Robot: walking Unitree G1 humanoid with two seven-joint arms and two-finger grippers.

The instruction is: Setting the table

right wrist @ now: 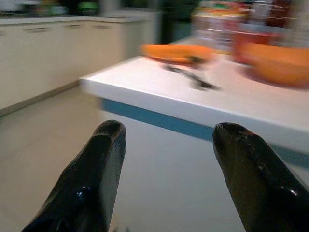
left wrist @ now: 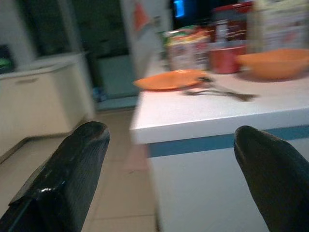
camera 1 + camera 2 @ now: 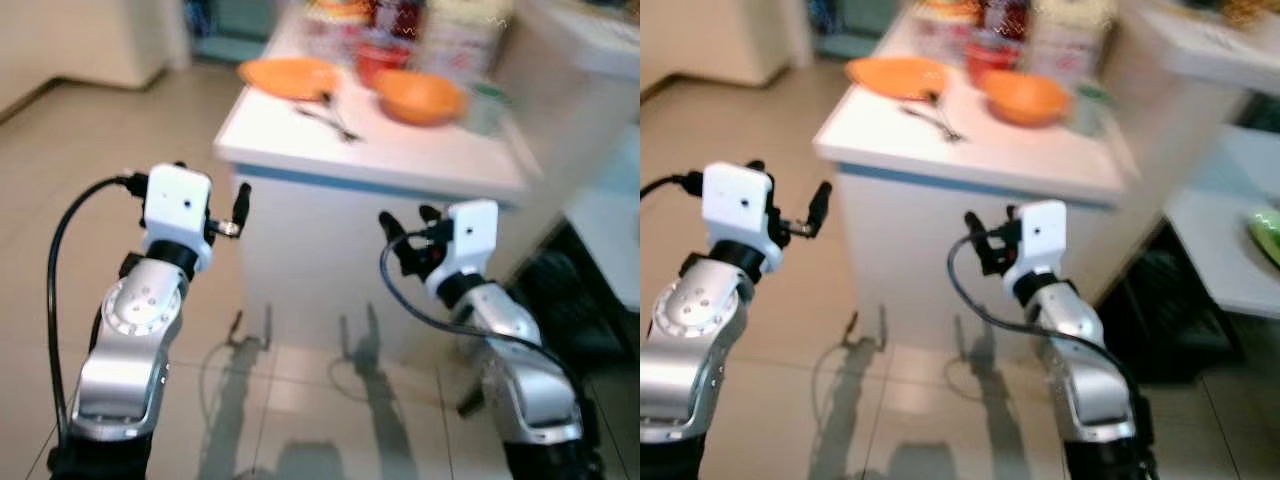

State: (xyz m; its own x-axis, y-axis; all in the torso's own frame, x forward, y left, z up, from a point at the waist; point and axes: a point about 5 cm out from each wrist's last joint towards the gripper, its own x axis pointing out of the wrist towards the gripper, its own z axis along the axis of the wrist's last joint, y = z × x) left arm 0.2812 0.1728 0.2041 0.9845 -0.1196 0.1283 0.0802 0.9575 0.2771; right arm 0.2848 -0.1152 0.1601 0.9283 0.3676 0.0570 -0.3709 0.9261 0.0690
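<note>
A white table (image 3: pixel 400 152) with a blue strip under its top stands just ahead. On it lie an orange plate (image 3: pixel 290 77), an orange bowl (image 3: pixel 420 97) and some dark cutlery (image 3: pixel 330 115) between them. A red cup (image 3: pixel 378 60) stands behind the bowl. My left gripper (image 2: pixel 171 131) is held up before the table's left corner, open and holding nothing. My right gripper (image 3: pixel 410 222) is raised in front of the table's side panel, higher than the table top. It is also open, with nothing between its fingers (image 1: pixel 104 159).
Blurred packages and jars (image 3: pixel 440 25) crowd the back of the table. Pale cabinets (image 3: pixel 90 40) stand at the far left. A white counter (image 3: pixel 590 40) and a dark shelf (image 3: pixel 570 300) are on the right. Tiled floor (image 3: pixel 300 400) lies between me and the table.
</note>
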